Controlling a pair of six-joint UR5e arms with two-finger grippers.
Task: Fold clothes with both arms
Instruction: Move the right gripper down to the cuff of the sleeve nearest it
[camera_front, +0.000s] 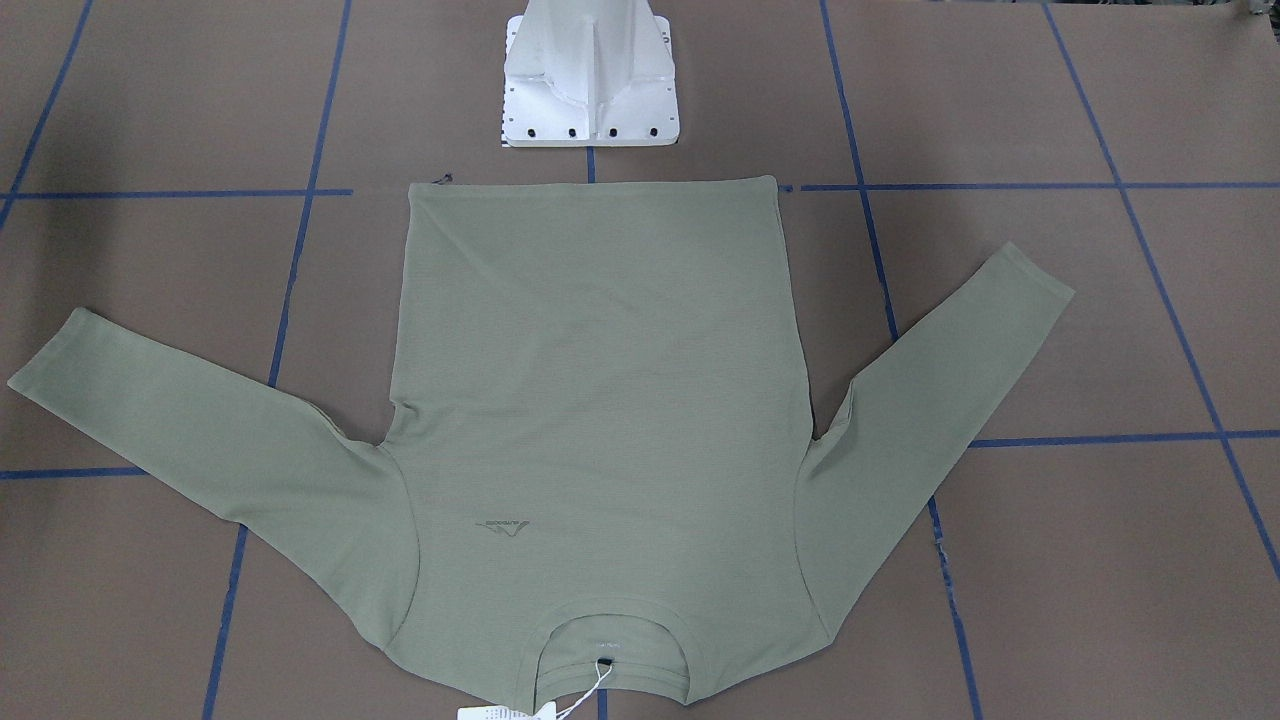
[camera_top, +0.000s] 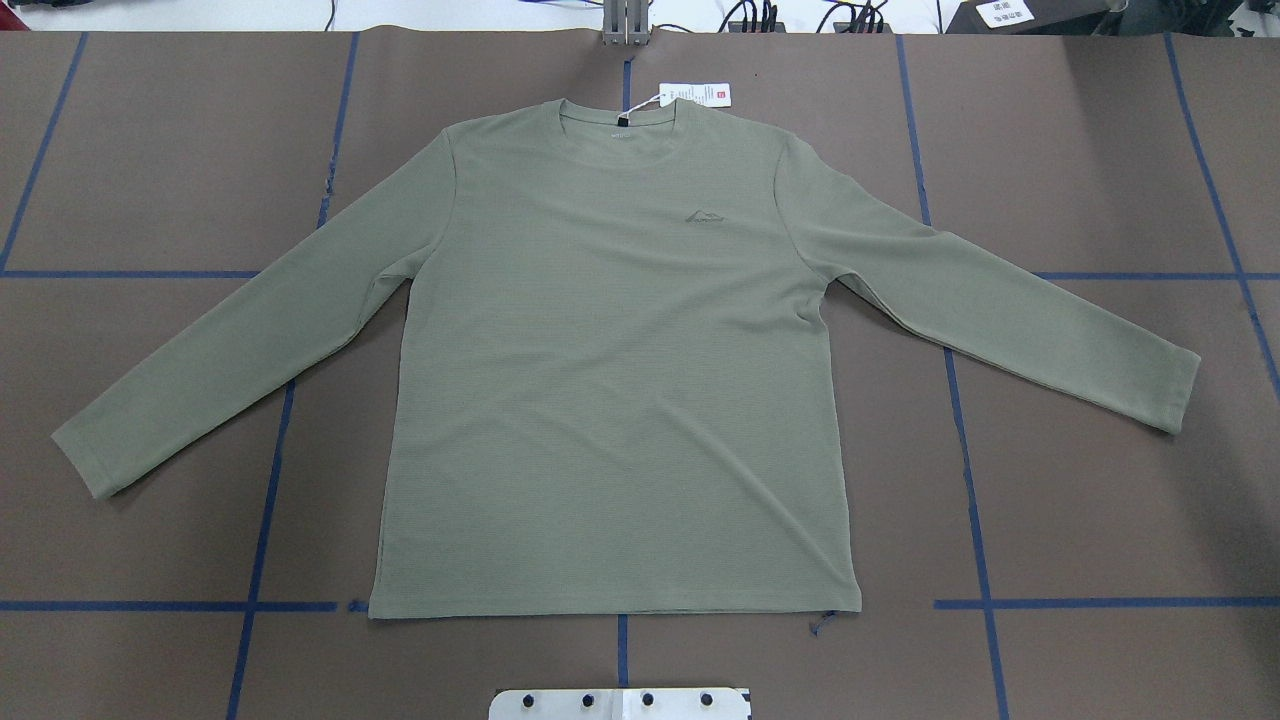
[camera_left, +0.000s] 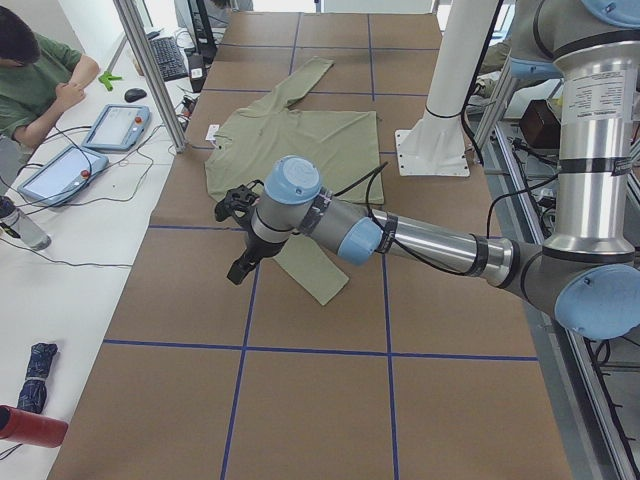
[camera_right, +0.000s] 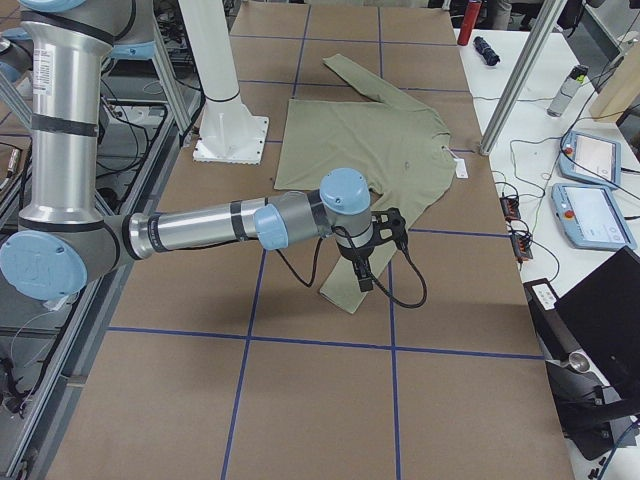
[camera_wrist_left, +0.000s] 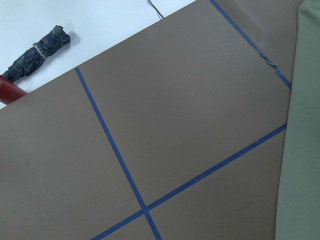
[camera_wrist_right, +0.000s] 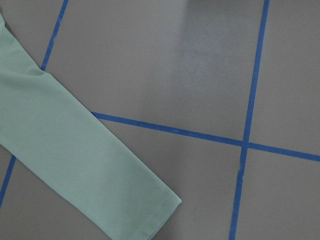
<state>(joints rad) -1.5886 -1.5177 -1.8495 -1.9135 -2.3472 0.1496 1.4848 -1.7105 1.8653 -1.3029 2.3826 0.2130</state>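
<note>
The clothes are one sage-green long-sleeved shirt (camera_top: 610, 380) lying flat and face up, sleeves spread, collar away from the robot. It also shows in the front-facing view (camera_front: 600, 400). A dark chest logo (camera_top: 705, 217) and a white hang tag (camera_top: 695, 93) are visible. The left gripper (camera_left: 240, 270) hangs above the table beside the near sleeve (camera_left: 315, 270); I cannot tell whether it is open or shut. The right gripper (camera_right: 363, 280) hovers over the other sleeve's cuff (camera_right: 345, 285), state also unclear. Each wrist view shows part of the shirt on the brown mat.
The white base pedestal (camera_front: 590, 80) stands just behind the shirt's hem. A person (camera_left: 40, 80) sits at a side desk with tablets (camera_left: 115, 125). A folded umbrella (camera_wrist_left: 40, 50) and a red bottle (camera_left: 30, 428) lie off the mat. Blue tape lines grid the brown surface.
</note>
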